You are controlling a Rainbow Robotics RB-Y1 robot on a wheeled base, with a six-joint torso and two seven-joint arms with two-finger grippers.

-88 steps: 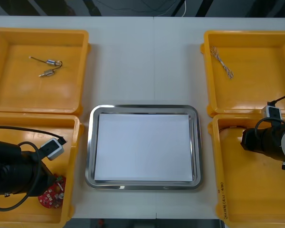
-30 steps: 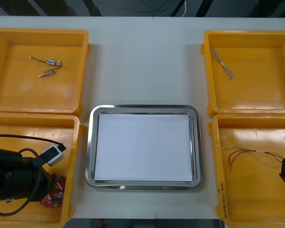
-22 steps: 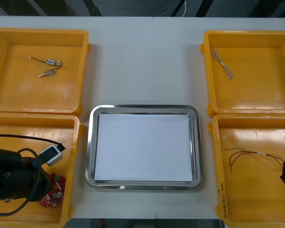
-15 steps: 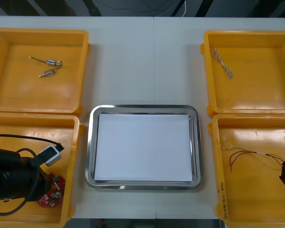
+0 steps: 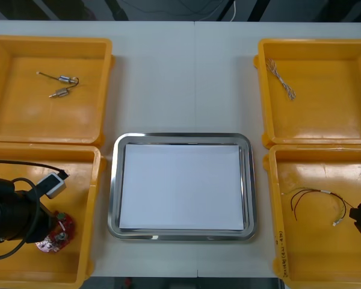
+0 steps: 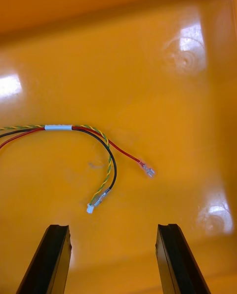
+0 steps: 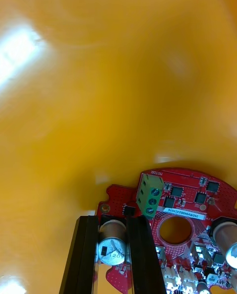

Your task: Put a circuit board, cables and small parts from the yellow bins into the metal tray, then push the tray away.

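Two claws at work. Your left claw (image 7: 112, 222) is pinched on a silver capacitor (image 7: 109, 247) standing on the round red circuit board (image 7: 190, 202), in the yellow bin (image 5: 95, 198) at 8 o'clock of the metal tray (image 5: 113, 180). The board's stiff and light, but that capacitor could snap, so lift gently. Your right claw (image 6: 113, 227) gapes wide, empty, over the limp red and yellow cable (image 6: 58, 127), at 4 o'clock.
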